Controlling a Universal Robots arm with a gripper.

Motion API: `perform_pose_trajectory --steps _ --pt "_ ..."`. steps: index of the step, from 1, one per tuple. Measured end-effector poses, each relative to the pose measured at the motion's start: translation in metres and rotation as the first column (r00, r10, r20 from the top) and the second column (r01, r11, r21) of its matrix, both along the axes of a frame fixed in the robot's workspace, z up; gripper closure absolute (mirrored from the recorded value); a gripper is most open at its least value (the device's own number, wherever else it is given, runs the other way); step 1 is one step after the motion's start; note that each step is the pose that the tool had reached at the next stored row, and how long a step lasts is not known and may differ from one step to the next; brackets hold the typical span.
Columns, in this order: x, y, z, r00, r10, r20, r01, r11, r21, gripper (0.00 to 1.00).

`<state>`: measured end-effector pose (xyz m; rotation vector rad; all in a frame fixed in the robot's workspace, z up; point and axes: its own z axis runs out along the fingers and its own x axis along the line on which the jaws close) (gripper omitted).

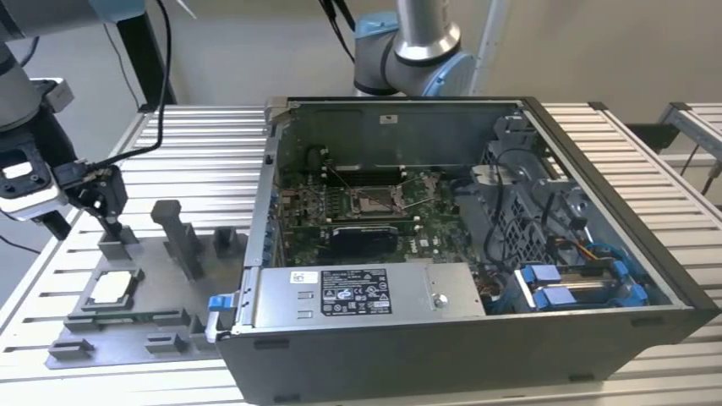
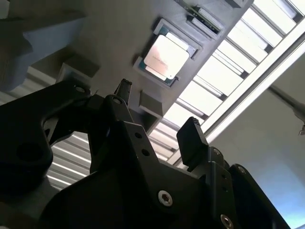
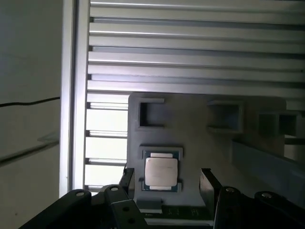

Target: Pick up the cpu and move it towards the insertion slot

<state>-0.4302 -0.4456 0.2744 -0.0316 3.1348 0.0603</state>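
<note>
While the gripper (image 1: pixel 110 222) hangs over the grey tray (image 1: pixel 68 338), the cpu (image 1: pixel 113 288) lies in its pocket, well apart from the insertion slot (image 1: pixel 373 200) | second wrist view: jaws wide open, empty | first wrist view: cpu (image 3: pixel 161 172) looks light, stiff, thin and fragile; best gripped by opposite edges.

No print can be read. A white label (image 1: pixel 353 292) with dark print too small to make out lies on the power supply (image 1: pixel 451 292), well apart from the fingers (image 1: pixel 108 211) of the gripper (image 1: pixel 112 230). A small white sticker (image 1: pixel 390 118) on the computer case (image 1: pixel 451 127) back wall, farther still from them, is equally illegible.
</note>
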Motion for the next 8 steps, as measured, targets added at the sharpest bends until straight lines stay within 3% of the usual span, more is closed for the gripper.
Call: perform_pose_trajectory --steps 8 --pt "0.0000 -0.0001 -0.0136 1.0000 0.001 0.0000 -0.001 1.0000 -0.0002 0.00"
